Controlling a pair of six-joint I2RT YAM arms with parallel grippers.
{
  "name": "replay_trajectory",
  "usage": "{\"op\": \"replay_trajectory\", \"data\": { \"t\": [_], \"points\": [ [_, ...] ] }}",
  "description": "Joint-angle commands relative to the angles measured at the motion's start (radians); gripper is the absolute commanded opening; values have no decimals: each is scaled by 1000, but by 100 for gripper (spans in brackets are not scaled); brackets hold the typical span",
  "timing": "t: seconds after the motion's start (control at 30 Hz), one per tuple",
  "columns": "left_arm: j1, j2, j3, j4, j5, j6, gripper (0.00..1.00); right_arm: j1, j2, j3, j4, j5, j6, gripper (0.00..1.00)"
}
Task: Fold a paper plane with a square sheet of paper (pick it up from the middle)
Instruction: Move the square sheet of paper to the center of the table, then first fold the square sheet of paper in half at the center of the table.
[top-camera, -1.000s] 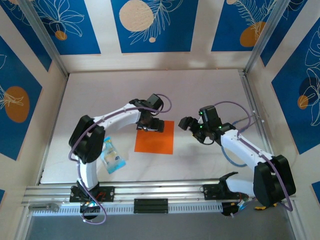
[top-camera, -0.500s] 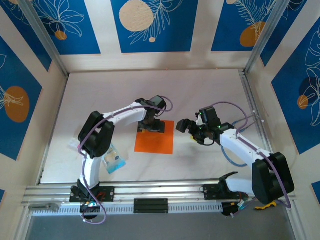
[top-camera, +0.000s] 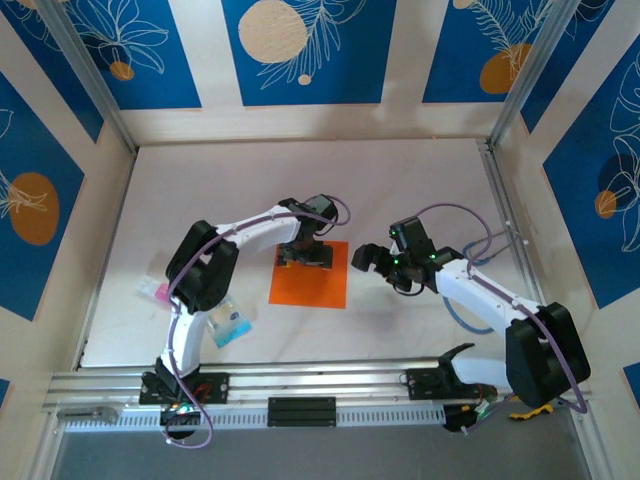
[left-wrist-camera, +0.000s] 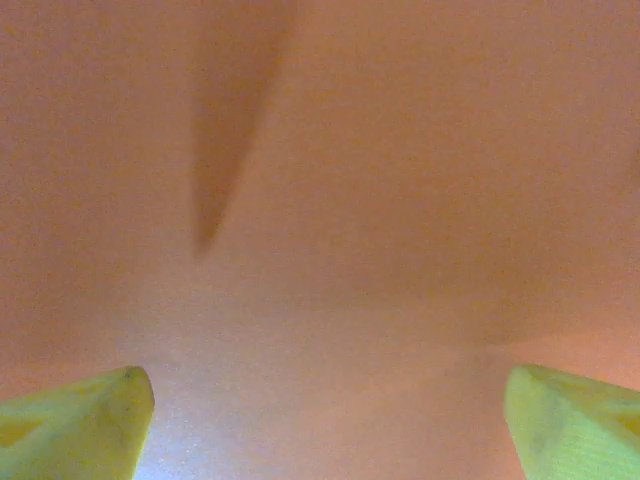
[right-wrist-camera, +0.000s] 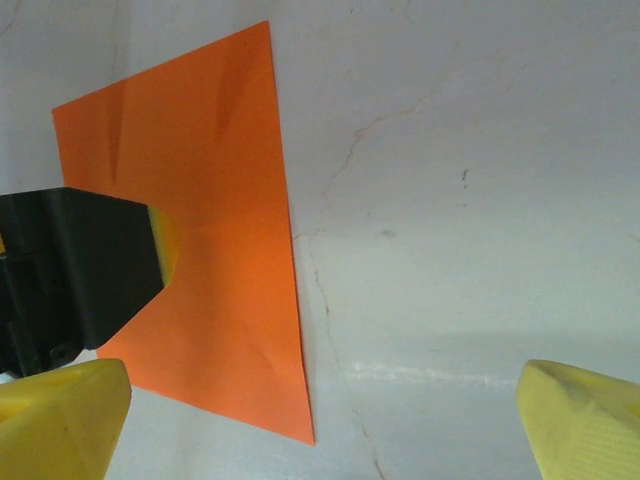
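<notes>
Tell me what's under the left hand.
The orange paper, lying on the table. The left hand sits open over its far edge. From above it hides that strip, but the wrist view shows bare paper between the fingers.

An orange paper (right-wrist-camera: 220, 250) lies flat on the white worktop (right-wrist-camera: 480, 200). It has soft creases, and its bottom corner points down. The right gripper (right-wrist-camera: 320, 425) is spread wide, with one yellow fingertip in each bottom corner and nothing held between them. The black left gripper (right-wrist-camera: 100, 265), with a yellow pad, is over the paper's left side. Thin cracks run across the worktop.
</notes>
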Motion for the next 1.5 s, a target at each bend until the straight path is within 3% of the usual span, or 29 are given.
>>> {"op": "replay_trajectory", "data": {
  "t": [0.0, 0.93, 1.47],
  "points": [
    [-13, 26, 31, -33, -17, -21, 91, 21, -14, 15, -7, 61, -2, 99],
    [-37, 89, 30, -49, -34, -42, 92, 23, -22, -2, -4, 72, 34, 99],
    [-40, 91, -3, -11, -25, -52, 89, 22, -22, -2, -11, 83, 45, 99]
  ]
}}
